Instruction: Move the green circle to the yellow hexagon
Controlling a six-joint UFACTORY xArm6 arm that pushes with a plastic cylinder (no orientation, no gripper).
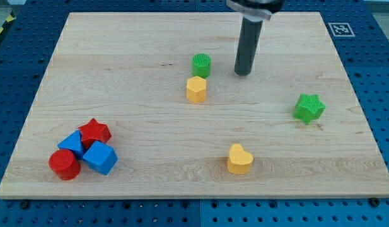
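The green circle [202, 65] stands on the wooden board just above the yellow hexagon [197, 89], and the two touch or nearly touch. My tip [243, 73] rests on the board to the right of the green circle, with a clear gap between them. The dark rod rises from it toward the view's top.
A green star [309, 108] lies at the right. A yellow heart [239, 159] lies at the lower middle. At the lower left a red star [94, 132], a blue block [72, 143], a blue cube [99, 157] and a red cylinder [64, 164] cluster together near the board's edge [11, 183].
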